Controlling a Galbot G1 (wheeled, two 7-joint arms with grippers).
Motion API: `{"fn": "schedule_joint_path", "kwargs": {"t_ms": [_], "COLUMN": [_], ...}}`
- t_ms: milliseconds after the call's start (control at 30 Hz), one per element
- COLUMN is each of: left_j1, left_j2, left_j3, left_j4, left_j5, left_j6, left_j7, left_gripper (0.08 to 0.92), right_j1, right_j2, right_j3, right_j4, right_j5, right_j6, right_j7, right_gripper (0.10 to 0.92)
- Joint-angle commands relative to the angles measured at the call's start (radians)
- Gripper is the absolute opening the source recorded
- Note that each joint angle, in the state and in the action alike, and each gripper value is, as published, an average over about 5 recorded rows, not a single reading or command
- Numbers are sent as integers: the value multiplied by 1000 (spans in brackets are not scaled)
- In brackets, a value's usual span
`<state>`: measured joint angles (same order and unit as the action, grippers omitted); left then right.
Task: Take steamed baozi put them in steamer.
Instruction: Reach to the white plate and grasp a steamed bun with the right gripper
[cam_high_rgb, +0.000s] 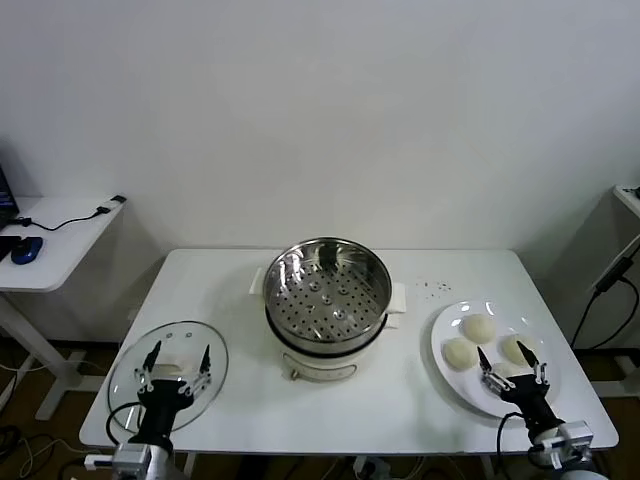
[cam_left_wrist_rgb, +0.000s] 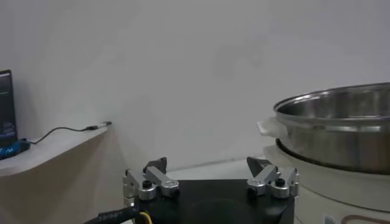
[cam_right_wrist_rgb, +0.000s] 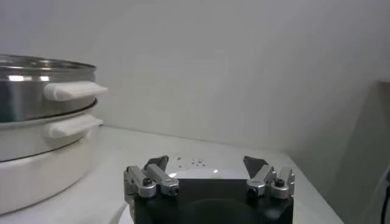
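The steamer (cam_high_rgb: 327, 295), a shiny steel pot with a perforated floor and white handles, stands empty at the middle of the white table. It also shows in the left wrist view (cam_left_wrist_rgb: 341, 131) and the right wrist view (cam_right_wrist_rgb: 42, 103). Four cream-white baozi (cam_high_rgb: 477, 327) (cam_high_rgb: 459, 352) (cam_high_rgb: 516, 349) lie on a white plate (cam_high_rgb: 470, 388) at the right. My right gripper (cam_high_rgb: 512, 365) (cam_right_wrist_rgb: 206, 163) is open and empty, just above the plate's near side. My left gripper (cam_high_rgb: 179, 362) (cam_left_wrist_rgb: 207, 165) is open and empty over the glass lid (cam_high_rgb: 167, 375) at the front left.
A side desk (cam_high_rgb: 55, 235) with a mouse and a cable stands to the left of the table. Small dark specks (cam_high_rgb: 432, 288) mark the tabletop behind the plate. The table's front edge runs just beside both grippers.
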<state>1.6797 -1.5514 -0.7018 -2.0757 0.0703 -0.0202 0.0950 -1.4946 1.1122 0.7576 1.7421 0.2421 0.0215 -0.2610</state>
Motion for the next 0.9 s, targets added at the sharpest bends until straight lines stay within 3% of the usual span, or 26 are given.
{"fn": "schedule_joint_path", "kwargs": {"t_ms": [33, 233, 433, 667, 900], "left_j1": [11, 20, 17, 9, 5], "left_j2": [0, 4, 7, 14, 13], "left_j3": [4, 8, 7, 5, 4], "left_j4": [-2, 2, 1, 2, 13], "left_j5": [1, 1, 0, 4, 17], "left_j6": [0, -6, -1, 11, 17], "left_j7": [-14, -20, -21, -20, -22], "left_gripper": [823, 823, 823, 823, 823], "right_j1": [183, 365, 726, 1168, 1509], "right_j2": [-260, -537, -713, -734, -615], "right_j3": [-45, -220, -617, -1137, -1514], "right_j4": [-91, -221, -401, -538, -681], "right_j5": [-123, -224, -360, -410, -403], "right_j6": [-135, -199, -137, -74, -46], "right_j7": [-219, -479, -687, -825, -879], "right_gripper": [823, 823, 823, 823, 823]}}
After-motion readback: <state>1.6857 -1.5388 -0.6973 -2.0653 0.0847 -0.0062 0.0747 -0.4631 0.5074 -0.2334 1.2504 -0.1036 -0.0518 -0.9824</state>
